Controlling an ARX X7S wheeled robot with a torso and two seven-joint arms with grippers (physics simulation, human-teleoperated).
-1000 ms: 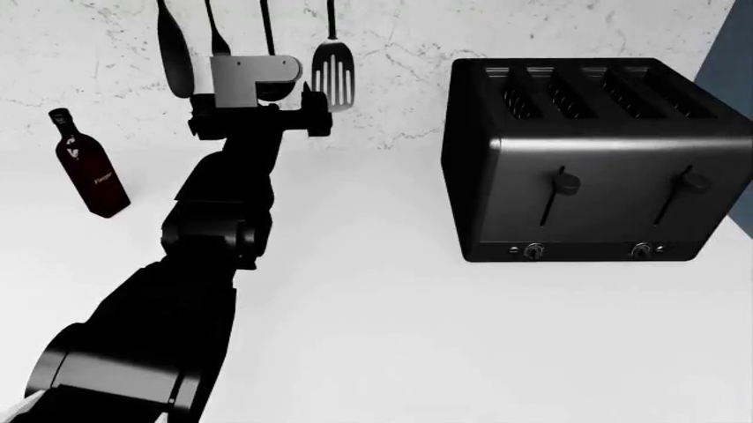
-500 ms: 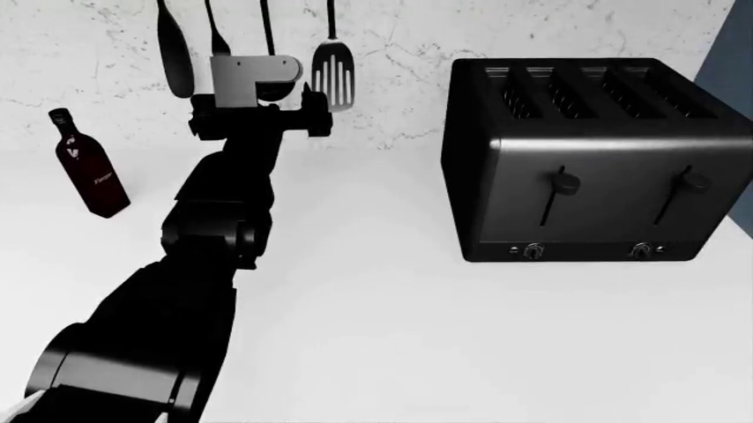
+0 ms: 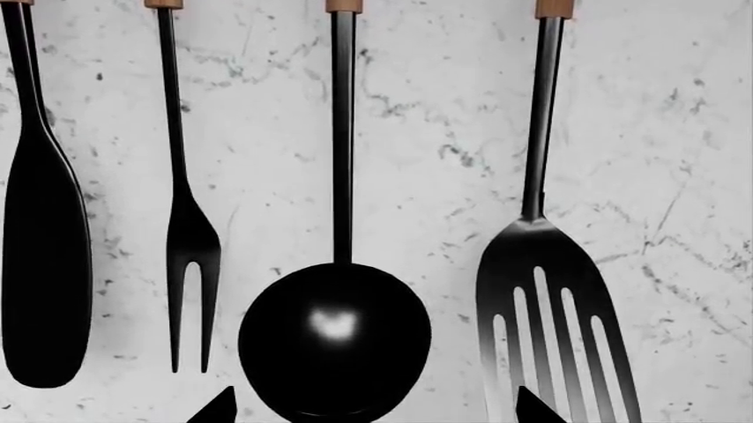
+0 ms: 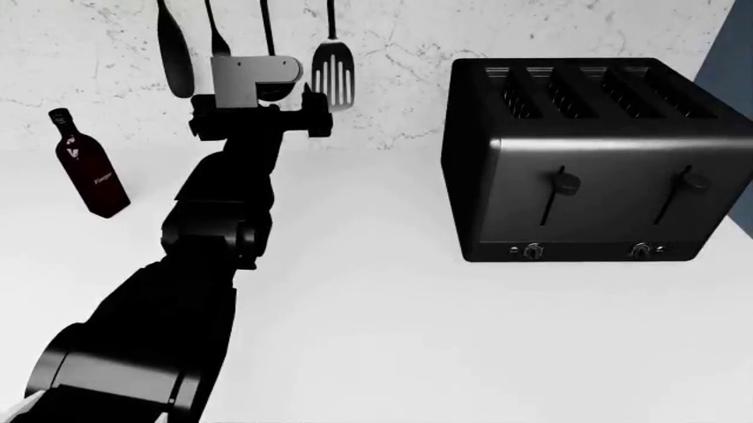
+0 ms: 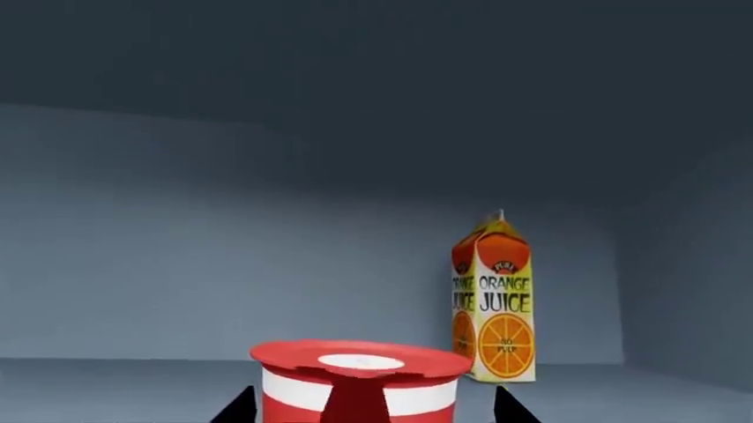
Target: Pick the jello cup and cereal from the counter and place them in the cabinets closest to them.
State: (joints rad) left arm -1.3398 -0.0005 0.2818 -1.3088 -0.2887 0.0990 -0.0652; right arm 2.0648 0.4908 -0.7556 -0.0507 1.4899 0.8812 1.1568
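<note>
Inside a grey-blue cabinet, seen only by the right wrist camera, the jello cup [image 5: 359,383] stands upright between the two dark fingertips [image 5: 242,407] of the right pincer [image 5: 374,407], with an orange juice carton [image 5: 495,304] standing farther in, apart from the cup. The tips flank the cup on either side, but whether they press its wall or stand just clear cannot be told, so the pincer's state stays uncertain; nor does the frame show the cup's base, so it is unclear whether it rests on the cabinet floor. The coming move likely turns on exactly that: if the cup is down, the pincer must part and draw straight back along its own axis, away from the carton.

The head view shows none of this. It shows the left arm [image 4: 212,238] stretched far over the white worktop [image 4: 389,335] toward the marbled wall, between a dark red bottle [image 4: 92,167] at the left and a black toaster [image 4: 594,159] at the right. The left wrist view adds hanging utensils, a ladle [image 3: 335,339] and a slotted spatula [image 3: 553,317], with the left pincer [image 3: 367,407] spread wide and empty. No cereal appears in any view.
</note>
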